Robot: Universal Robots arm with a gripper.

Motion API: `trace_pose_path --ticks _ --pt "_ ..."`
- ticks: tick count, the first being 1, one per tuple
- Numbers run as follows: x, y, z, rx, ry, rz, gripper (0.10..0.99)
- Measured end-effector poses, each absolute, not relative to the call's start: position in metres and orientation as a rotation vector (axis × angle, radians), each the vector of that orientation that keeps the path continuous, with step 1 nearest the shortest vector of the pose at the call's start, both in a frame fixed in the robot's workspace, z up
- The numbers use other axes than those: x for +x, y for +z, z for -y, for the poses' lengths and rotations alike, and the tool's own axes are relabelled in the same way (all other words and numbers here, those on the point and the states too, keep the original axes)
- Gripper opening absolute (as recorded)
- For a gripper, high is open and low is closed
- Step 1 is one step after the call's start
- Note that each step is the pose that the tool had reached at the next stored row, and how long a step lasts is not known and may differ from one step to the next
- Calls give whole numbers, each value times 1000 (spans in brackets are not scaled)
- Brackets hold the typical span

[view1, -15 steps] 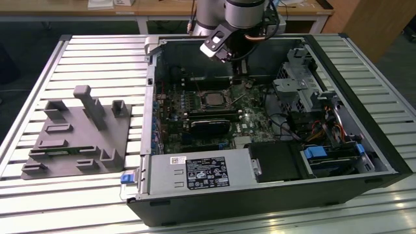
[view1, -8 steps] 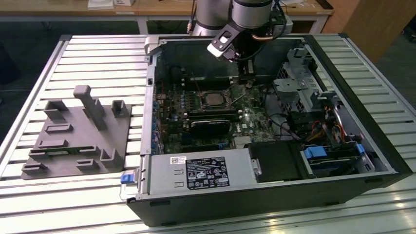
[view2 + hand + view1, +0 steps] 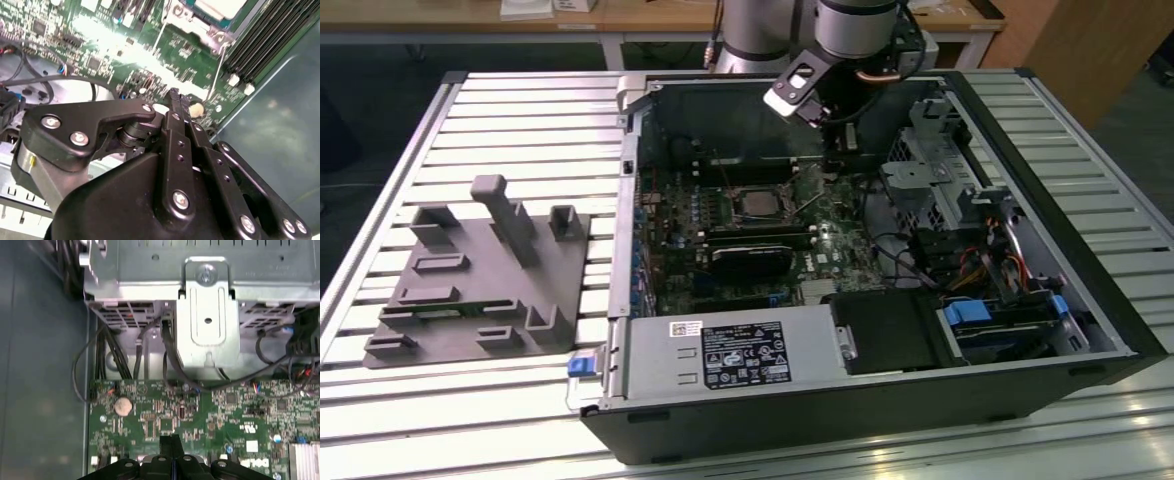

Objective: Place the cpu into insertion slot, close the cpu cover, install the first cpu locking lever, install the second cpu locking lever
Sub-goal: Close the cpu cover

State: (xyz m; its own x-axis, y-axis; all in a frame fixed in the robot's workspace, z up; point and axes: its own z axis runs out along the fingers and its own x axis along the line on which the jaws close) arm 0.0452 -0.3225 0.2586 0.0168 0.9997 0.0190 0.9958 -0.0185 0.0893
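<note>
Hanging inside the open computer case (image 3: 881, 400), the tool (image 3: 834, 130) sits toward the far wall in the exterior view, on the exterior view's right of the socket area. Both wrist views show its two black fingers (image 3: 175, 102) pressed together along their length, with nothing between them. The fingertips (image 3: 171, 440) are poised over the green mainboard (image 3: 200, 410); contact with the board cannot be determined.

The cpu (image 3: 754, 203) lies flat in the insertion slot (image 3: 726, 190), near the centre of the mainboard and apart from the tool. In the second wrist view the chip's silvery top (image 3: 220, 6) appears at the picture's edge, with the metal of the cpu cover (image 3: 185, 20) just beside it. Whether the cover is fully down cannot be determined.

The memory slots (image 3: 270, 40) run beside the socket. The first wrist view shows a coin cell (image 3: 122, 406) on the board, a silver drive cage (image 3: 207, 315) beyond it, and black cables (image 3: 170, 355) running between cage and board.

The case lies on its side on a slatted bench (image 3: 520, 110). A grey fixture (image 3: 480, 290) rests on the bench to the exterior view's left of the case. The power supply (image 3: 734, 355) occupies the near end of the case.
</note>
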Motion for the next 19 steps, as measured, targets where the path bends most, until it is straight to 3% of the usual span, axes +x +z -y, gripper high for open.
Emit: trace_pose_path --ticks 19 --pt "60 238 323 2208 109 -2169 106"
